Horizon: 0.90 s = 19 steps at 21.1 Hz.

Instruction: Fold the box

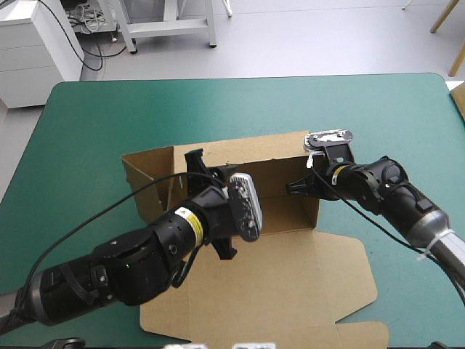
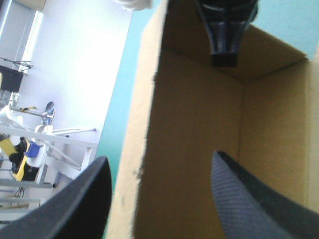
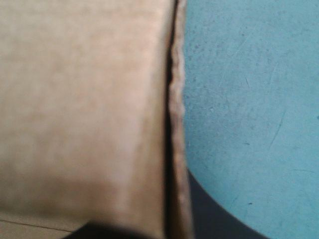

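Observation:
The brown box [image 1: 282,207] stands mid-table as an open tray with raised walls, its lid [image 1: 269,280] flat toward the near edge. My left gripper [image 1: 209,169] is open and hovers above the tray, with neither finger down beside the far wall [image 2: 144,149]. My right gripper [image 1: 298,186] is at the right wall [image 3: 174,124], all but shut on it, with a black finger [image 3: 214,214] on the outer side. In the left wrist view the right gripper [image 2: 223,50] shows inside the tray's far right corner.
A side flap [image 1: 145,178] of the box sticks out at the tray's left end. The teal-green cover [image 1: 109,116] shows bare beyond the far wall and to the right of the box. The lid reaches almost to the table's near edge.

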### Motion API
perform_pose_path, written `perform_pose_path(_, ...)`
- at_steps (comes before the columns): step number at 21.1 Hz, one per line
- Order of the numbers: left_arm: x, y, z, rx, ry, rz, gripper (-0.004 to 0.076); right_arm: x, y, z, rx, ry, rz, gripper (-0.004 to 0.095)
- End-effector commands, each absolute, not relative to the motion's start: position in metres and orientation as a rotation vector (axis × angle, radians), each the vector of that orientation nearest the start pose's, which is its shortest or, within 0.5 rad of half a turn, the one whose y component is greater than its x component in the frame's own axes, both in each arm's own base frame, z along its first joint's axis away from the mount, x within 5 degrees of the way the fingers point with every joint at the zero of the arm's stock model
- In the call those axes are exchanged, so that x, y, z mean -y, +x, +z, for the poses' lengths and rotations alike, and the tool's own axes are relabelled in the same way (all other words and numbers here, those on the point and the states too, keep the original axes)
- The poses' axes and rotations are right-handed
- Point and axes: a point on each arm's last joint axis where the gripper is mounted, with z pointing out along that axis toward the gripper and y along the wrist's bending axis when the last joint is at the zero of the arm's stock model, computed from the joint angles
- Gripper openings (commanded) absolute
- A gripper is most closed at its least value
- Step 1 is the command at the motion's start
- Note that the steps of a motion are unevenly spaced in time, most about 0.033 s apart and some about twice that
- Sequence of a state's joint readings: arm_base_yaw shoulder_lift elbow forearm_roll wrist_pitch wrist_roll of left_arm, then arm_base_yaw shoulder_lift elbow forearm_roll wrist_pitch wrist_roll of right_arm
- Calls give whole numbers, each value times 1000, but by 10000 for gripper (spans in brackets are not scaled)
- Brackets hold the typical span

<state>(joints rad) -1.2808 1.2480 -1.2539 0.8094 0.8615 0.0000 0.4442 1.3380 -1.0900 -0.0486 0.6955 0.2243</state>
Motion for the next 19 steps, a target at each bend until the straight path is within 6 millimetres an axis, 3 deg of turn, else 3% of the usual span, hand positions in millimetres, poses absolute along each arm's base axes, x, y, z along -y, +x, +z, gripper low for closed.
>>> perform_pose_path(1, 214, 134, 442, -1441, 1296, 203, 419, -113, 264, 341, -2372, -281, 240, -20)
perform_pose_path(5, 174, 177, 456, -1690, 1115, 130, 411, -109, 276, 352, -2434, -299, 188, -20)
perform_pose_path(8, 130, 210, 448, -1917, 963, 19, 296, -105, 292, 357, -2548, -327, 128, -20)
perform_pose_path(10, 105, 220, 447, -2005, 841, -69, 225, -105, 307, 355, -2596, -338, 101, -20)
perform_pose_path(13, 88, 207, 443, -2025, 825, -229, 112, -109, 328, 348, -2639, -374, 75, -20)
perform_pose_path(16, 83, 186, 434, -2004, 846, -270, 6, -114, 343, 340, -2661, -391, 66, -21)
perform_pose_path(19, 71, 149, 411, -1980, 819, -269, -8, -120, 360, 327, -2675, -404, 61, -21)
